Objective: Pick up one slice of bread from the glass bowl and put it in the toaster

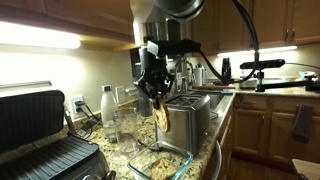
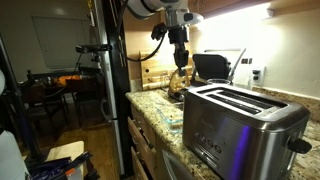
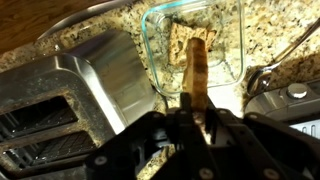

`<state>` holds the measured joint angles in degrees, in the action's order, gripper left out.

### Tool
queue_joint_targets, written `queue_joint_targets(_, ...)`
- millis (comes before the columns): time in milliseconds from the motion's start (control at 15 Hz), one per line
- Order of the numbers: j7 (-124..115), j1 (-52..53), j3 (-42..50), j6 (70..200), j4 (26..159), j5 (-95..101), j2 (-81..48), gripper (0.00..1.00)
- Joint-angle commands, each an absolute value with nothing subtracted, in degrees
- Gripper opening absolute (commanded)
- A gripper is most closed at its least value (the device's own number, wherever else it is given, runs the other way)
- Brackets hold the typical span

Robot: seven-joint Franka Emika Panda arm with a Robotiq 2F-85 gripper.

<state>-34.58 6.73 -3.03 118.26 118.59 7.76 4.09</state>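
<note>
End effector: closed on the slice of bread. In the wrist view its dark fingers meet at the bottom of the frame (image 3: 197,106). In both exterior views it points straight down from the arm (image 1: 157,97) (image 2: 180,67).
Slice of bread: tan and thin, hanging upright from the fingertips and seen edge-on from the wrist (image 3: 197,62). It is clear of the counter and of the slots. In an exterior view it hangs just beside the toaster's end, above the dish's far edge (image 1: 162,116).
Toaster: brushed steel, standing on the counter with its top slots open. It lies to the left in the wrist view (image 3: 75,85), beside the held slice (image 1: 196,116), and fills the foreground of an exterior view (image 2: 245,125).
Glass bowl: clear and squarish with a thick rim (image 3: 148,45), sitting directly below the held slice and next to the toaster (image 1: 150,160).
Second slice: tan and flat on the bowl's floor (image 3: 176,42).
Counter: speckled granite (image 3: 270,30) (image 1: 207,160).
Contact grill: black and silver with ribbed plates, lid raised, at the counter's end beyond the bowl (image 1: 40,130) (image 2: 210,65).
Clear bottle: upright by the wall, behind the bowl (image 1: 107,108).
Cabinets: wooden, under the far counter run (image 1: 265,125).
</note>
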Motion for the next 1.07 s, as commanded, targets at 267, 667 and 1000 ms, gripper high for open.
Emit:
queue_joint_targets(267, -44.66, 1.77, -3.42, 119.19, 122.25, 11.18, 12.55, 0.05)
queue_joint_targets(667, -49.86, -2.88, -2.45, 119.23, 123.01, 11.76, 15.31, 0.05)
queue_joint_targets(1000, -53.42, -6.21, -1.06, 119.78, 124.5, 12.06, 16.59, 0.05)
